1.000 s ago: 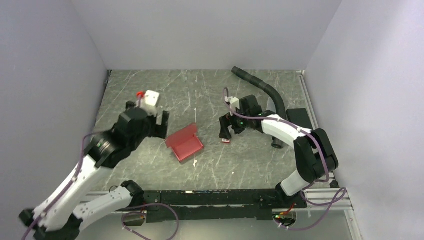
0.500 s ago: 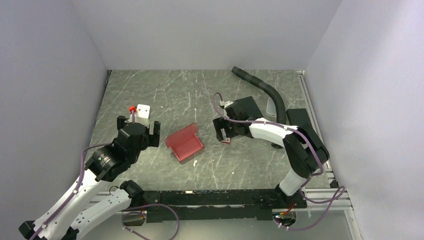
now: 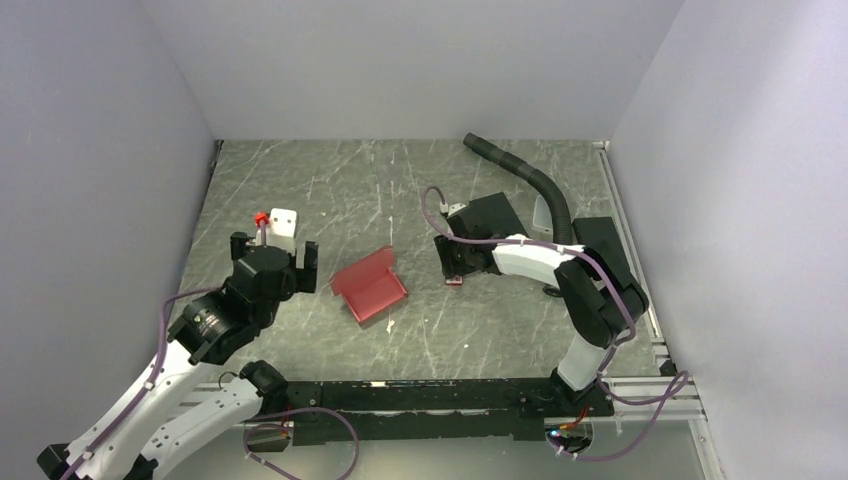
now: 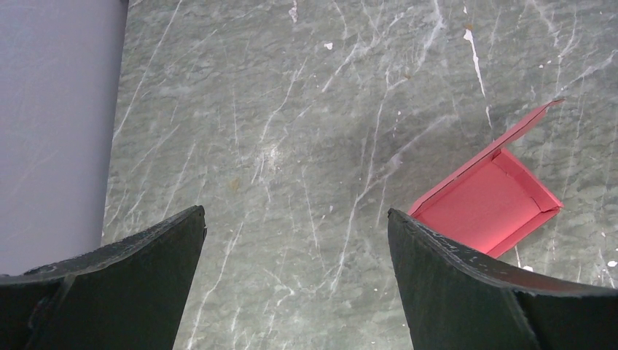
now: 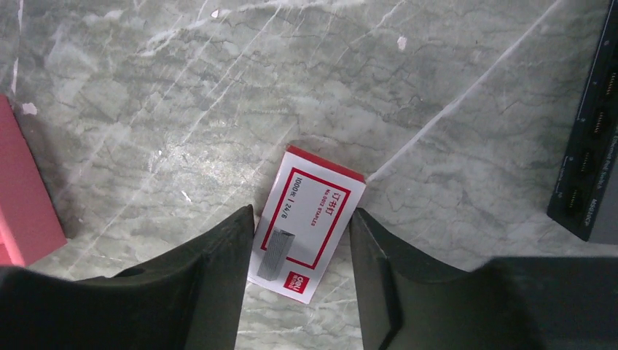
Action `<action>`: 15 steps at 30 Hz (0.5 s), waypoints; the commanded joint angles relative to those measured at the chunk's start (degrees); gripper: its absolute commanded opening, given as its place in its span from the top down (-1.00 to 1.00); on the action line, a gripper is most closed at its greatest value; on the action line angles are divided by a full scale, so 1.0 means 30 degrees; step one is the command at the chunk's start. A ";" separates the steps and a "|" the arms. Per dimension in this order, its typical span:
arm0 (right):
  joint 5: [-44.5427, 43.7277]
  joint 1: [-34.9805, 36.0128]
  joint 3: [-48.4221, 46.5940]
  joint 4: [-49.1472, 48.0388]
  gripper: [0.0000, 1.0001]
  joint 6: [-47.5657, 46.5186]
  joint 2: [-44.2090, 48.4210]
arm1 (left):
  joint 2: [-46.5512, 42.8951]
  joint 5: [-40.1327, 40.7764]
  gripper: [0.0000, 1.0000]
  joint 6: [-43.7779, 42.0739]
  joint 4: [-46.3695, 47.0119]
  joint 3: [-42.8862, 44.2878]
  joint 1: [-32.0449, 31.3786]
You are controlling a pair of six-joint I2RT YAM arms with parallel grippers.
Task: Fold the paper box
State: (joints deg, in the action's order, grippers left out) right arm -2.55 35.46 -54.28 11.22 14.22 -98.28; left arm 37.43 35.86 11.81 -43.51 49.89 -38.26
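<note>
The paper box [image 3: 370, 285] lies near the middle of the grey marbled worktop [image 3: 400, 180], between the two arms and touching neither. It is red-pink, sits open side up with low walls round its base, and one long flap stands tilted up along its far left edge.

The left tool [image 3: 275, 250] hangs just left of the paper box with its jaws spread wide. From the left wrist view there is only bare worktop between its fingers [image 4: 452, 284], and the paper box [image 4: 495, 208] shows beyond the right-hand one.

The right tool [image 3: 455, 270] is down at the worktop, right of the paper box. Its jaws stand partway apart on either side of a small red-and-white packet [image 5: 306, 222] that lies flat. The fingers [image 5: 218, 277] sit right at the packet's edges, but I cannot tell whether they pinch it.

A black corrugated hose [image 3: 530, 180] curves across the far right of the worktop.
</note>
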 commanded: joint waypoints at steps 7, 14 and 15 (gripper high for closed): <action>-0.0444 0.0103 0.0028 -0.1285 0.44 -0.3711 0.1702 | -0.0466 0.0035 -0.97 0.0428 0.0524 0.0246 0.0213; 0.5999 0.0101 -0.1032 0.1009 0.68 -0.8647 0.2713 | -0.0592 -0.0146 -0.96 0.0452 0.0484 0.0297 0.0412; 0.6956 0.0117 -0.1099 0.1218 0.71 -0.9329 0.2941 | -0.0605 -0.0156 -0.96 0.0478 0.0471 0.0303 0.0433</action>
State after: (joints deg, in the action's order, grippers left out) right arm 4.58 35.59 -54.46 11.81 -2.61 -93.21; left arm 36.45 35.66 11.84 -43.53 49.89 -37.43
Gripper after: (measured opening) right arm 0.437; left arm 0.983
